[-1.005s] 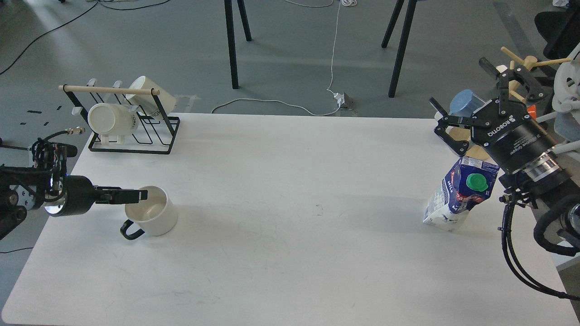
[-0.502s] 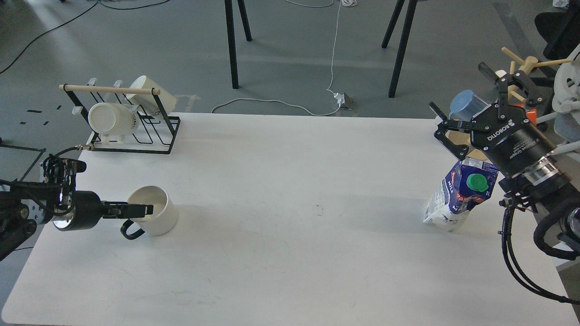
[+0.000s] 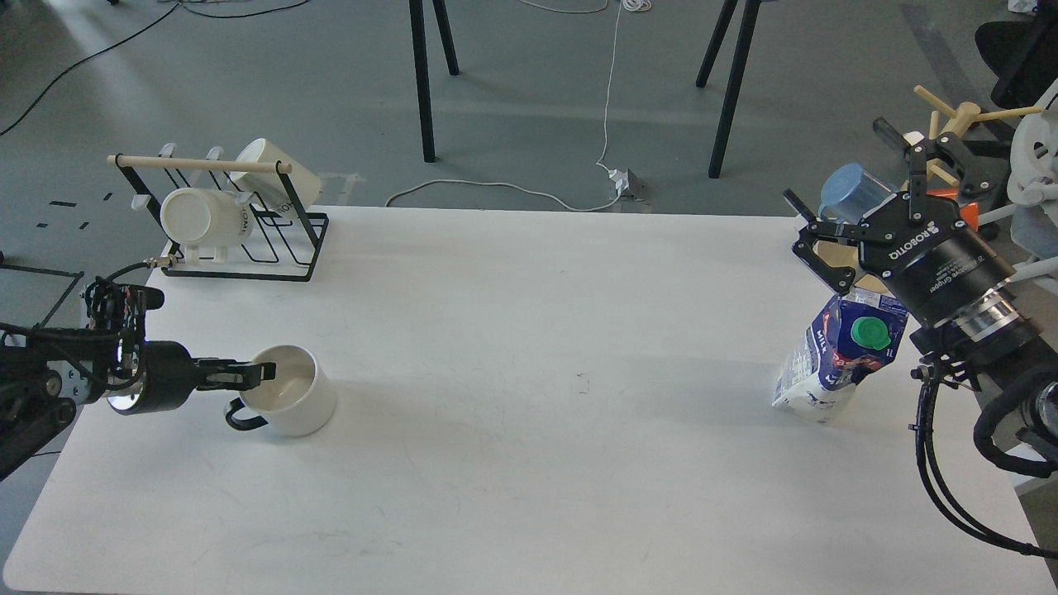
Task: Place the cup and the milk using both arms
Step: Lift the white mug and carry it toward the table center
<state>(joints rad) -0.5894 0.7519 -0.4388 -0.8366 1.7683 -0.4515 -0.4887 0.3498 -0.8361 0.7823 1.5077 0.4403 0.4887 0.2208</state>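
Note:
A white cup (image 3: 295, 402) with a black handle stands upright on the white table (image 3: 529, 347) at the left. My left gripper (image 3: 258, 373) comes in from the left, its fingers closed on the cup's near-left rim. A blue and white milk carton (image 3: 833, 360) with a green cap stands upright near the table's right edge. My right gripper (image 3: 839, 178) is open and empty, raised just behind and above the carton, fingers spread wide.
A black wire rack (image 3: 248, 244) with a wooden bar holds two white mugs at the back left of the table. A blue cup (image 3: 851, 190) and a wooden peg stand (image 3: 963, 116) sit beyond the right edge, behind my right gripper.
My left gripper has moved down and slightly right, closing on the cup's rim. My right gripper has shifted only slightly; the carton has not moved.

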